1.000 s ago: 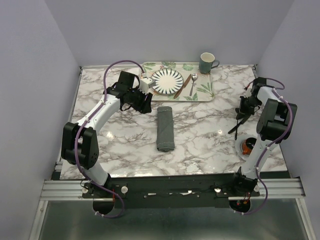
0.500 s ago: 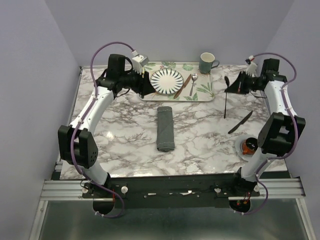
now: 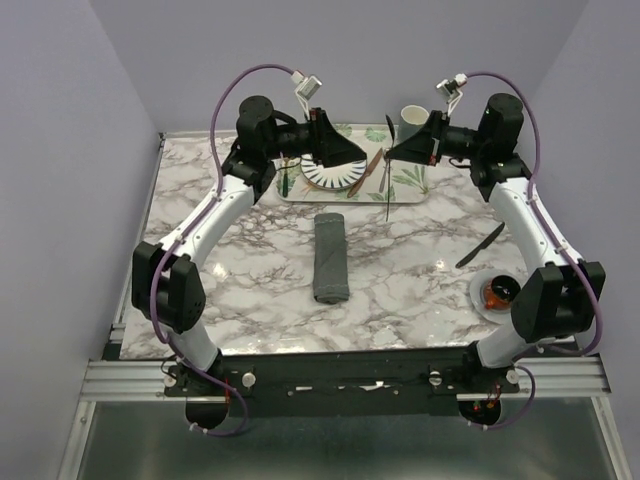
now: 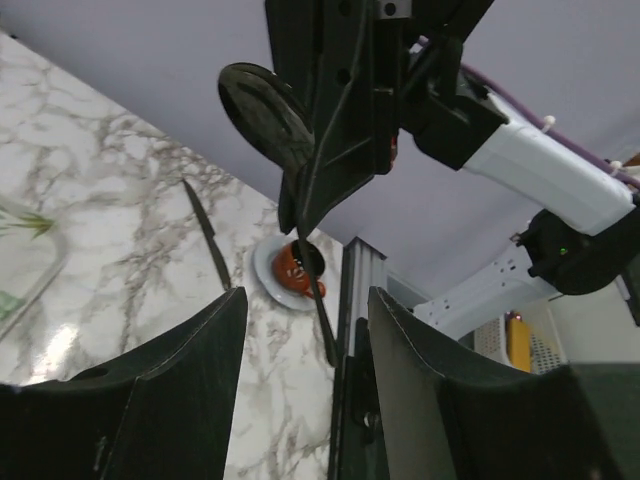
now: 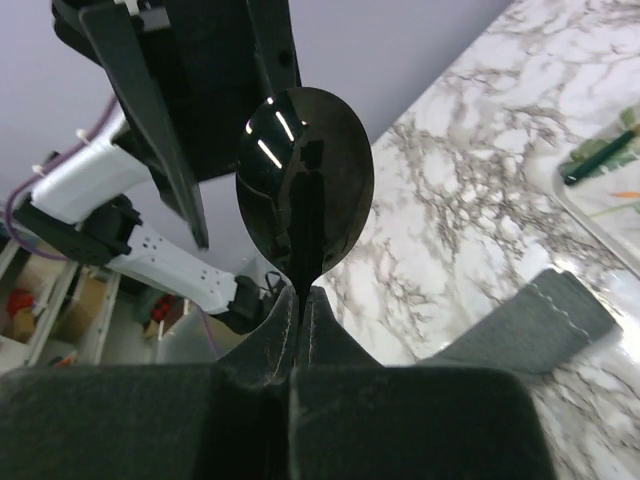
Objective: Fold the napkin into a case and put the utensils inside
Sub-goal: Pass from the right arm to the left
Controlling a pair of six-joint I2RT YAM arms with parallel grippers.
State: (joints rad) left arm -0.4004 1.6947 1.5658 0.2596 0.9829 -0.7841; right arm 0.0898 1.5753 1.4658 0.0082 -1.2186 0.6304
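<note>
L arm is up high, reaching to the right. The left gripper (image 3: 345,152) hangs over the striped plate (image 3: 325,178), fingers (image 4: 170,400) apart w/ nothing between them. Below it on the leaf-print tray (image 3: 410,182) I can make out the green-handled fork (image 3: 284,178) at the plate's left side and the brown knife (image 3: 362,180) at its right.

Mid table (image 3: 250,280): the napkin is folded into the case (image 3: 331,258), a long narrow grey strip lying flat on the marble, long axis running away from the arm bases. It's near the tray's front edge and well apart from both tools.

R arm is also raised, pointing left, so the two tools face each other tip to tip above the tray. The right gripper (image 5: 303,295) is clamped tight on the neck of a dark spoon (image 5: 305,170), bowl up, handle hanging down toward the tray.

The green mug (image 3: 410,115) sits behind the R tool at the tray's back corner. Further right, a dark knife (image 3: 481,245) lies at an angle on the marble, w/ a small white dish (image 3: 478,295) holding sth orange just near of it.
</note>
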